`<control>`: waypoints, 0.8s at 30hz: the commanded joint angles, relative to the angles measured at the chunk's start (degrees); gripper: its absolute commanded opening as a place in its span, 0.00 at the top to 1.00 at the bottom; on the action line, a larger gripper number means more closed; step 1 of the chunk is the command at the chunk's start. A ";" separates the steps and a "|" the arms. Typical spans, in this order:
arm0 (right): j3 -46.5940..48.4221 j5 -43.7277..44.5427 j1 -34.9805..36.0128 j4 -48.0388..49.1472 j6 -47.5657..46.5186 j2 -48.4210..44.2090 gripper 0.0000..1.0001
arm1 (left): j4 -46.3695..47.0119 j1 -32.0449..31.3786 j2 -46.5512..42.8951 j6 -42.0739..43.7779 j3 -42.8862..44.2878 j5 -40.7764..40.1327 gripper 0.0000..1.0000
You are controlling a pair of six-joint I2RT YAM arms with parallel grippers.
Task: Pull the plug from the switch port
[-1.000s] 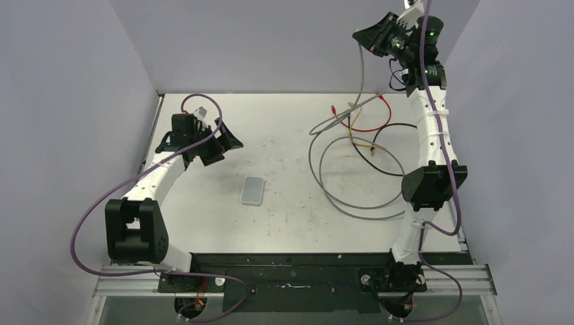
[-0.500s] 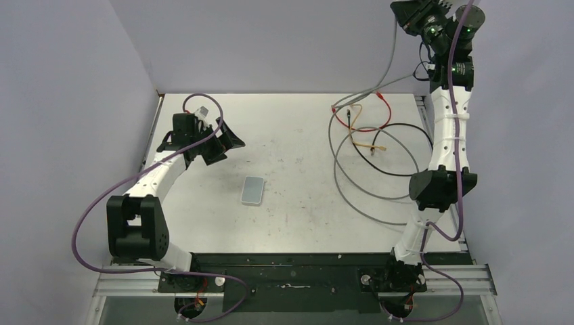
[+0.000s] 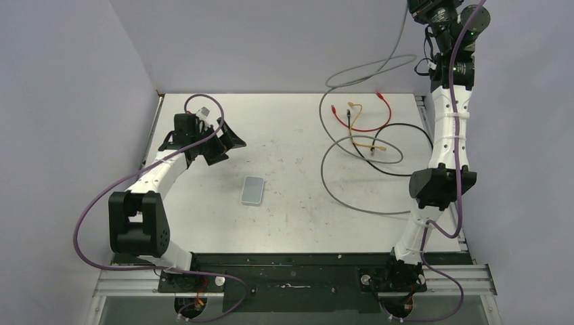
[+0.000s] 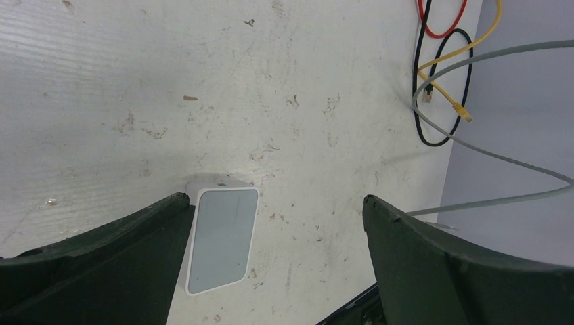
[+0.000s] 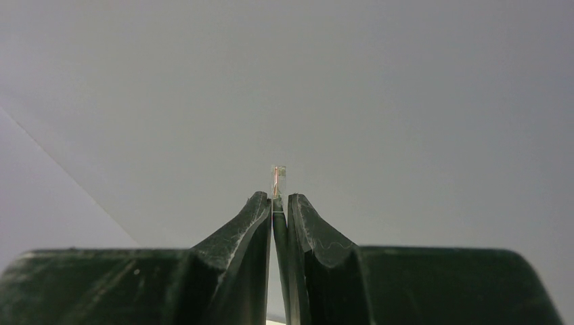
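The switch (image 3: 253,191), a small flat light-grey box, lies flat on the table with no cable in it. In the left wrist view the switch (image 4: 222,238) sits just inside the left finger. My left gripper (image 3: 227,139) (image 4: 274,203) hovers open up and to the left of the switch, holding nothing. My right gripper (image 3: 423,8) is raised high at the back right, partly cut by the frame edge. In its wrist view the right gripper (image 5: 277,198) is shut on the plug (image 5: 278,177), whose clear tip pokes out between the fingers. The grey cable (image 3: 369,67) hangs from it down to the table.
Red (image 3: 359,127), yellow (image 3: 369,144) and black (image 3: 413,128) cables lie tangled at the table's back right, with the grey cable's loop around them. Walls close in the back and both sides. The black base rail (image 3: 304,261) runs along the near edge.
My right arm has risen and swung right with the plug, lifting the grey cable and dragging its loop across the table. The left arm and the switch have stayed put.
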 commanded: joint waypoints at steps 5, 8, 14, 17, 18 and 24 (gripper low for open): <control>-8.79 1.95 1.55 3.42 -2.71 1.91 0.95 | 3.58 0.30 0.65 -0.84 0.34 2.44 0.04; -10.79 1.69 2.42 0.59 -3.68 4.20 0.95 | 4.02 0.30 0.48 -1.16 -0.22 2.62 0.04; -12.52 1.42 3.00 -0.55 -3.74 8.45 0.95 | 4.28 0.30 0.74 -1.26 -0.54 3.32 0.04; -14.39 2.55 3.15 0.32 -4.10 9.42 0.95 | 4.46 0.30 0.82 -1.37 -0.62 3.42 0.04; -14.95 2.80 3.20 0.57 -4.19 9.67 0.95 | 4.55 0.30 0.93 -1.41 -0.56 3.43 0.04; -19.02 3.38 3.27 0.96 -5.35 10.38 0.95 | 5.06 0.30 1.78 -1.74 -0.26 3.78 0.04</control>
